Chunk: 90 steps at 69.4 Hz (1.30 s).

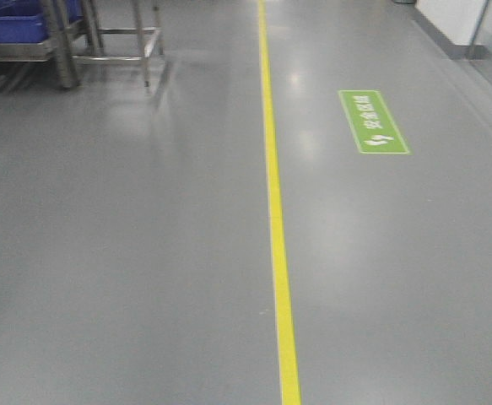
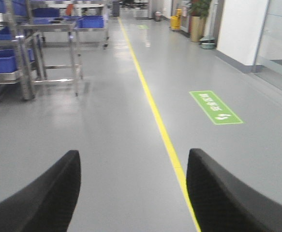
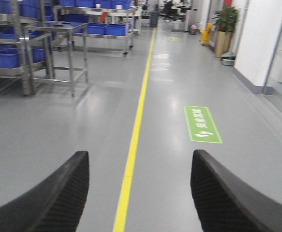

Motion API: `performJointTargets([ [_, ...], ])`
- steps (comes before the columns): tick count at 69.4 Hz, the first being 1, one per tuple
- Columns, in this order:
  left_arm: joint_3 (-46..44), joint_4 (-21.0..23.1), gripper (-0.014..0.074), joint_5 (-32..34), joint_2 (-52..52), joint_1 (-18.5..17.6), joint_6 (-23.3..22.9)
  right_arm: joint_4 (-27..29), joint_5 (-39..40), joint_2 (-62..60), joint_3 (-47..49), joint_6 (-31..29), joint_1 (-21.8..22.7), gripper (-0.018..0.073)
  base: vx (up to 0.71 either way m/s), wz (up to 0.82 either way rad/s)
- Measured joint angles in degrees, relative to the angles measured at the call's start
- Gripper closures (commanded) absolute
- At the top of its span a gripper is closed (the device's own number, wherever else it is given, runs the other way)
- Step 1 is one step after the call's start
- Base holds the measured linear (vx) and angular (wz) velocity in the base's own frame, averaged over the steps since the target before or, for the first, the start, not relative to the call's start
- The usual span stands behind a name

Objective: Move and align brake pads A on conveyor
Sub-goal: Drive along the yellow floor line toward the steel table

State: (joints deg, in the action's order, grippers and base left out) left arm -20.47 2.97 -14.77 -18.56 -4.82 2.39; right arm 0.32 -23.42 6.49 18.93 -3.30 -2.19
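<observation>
1 yellow line (image 1: 275, 211) @ 12 o'clock; 1 green floor sign (image 1: 373, 121) + 1 potted plant (image 3: 226, 21) @ 1 o'clock; blue bins (image 3: 5, 59) @ 10 o'clock, qty unclear.

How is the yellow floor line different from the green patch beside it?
The yellow line is long, thin and plain; the green patch is short, wide and has white writing. The line crosses the whole view; the patch does not. Both lie flat on the grey floor.

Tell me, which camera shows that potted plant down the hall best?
The right wrist view: the potted plant shows whole, leaves and pot. The left wrist view cuts its leaves at the top edge; the front-facing view misses it.
</observation>
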Motion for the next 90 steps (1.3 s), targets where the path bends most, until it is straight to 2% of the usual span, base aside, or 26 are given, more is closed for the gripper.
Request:
performJointTargets([
  [24,0.0,0.05,0.0135,0.0,0.0,0.0,0.0,0.0,0.0,0.0,0.0,0.0,0.0,0.0125,0.22,-0.31],
  [90,0.0,0.05,0.0135,0.0,0.0,0.0,0.0,0.0,0.05,0.0,0.0,0.0,0.0,0.0125,0.5,0.07],
])
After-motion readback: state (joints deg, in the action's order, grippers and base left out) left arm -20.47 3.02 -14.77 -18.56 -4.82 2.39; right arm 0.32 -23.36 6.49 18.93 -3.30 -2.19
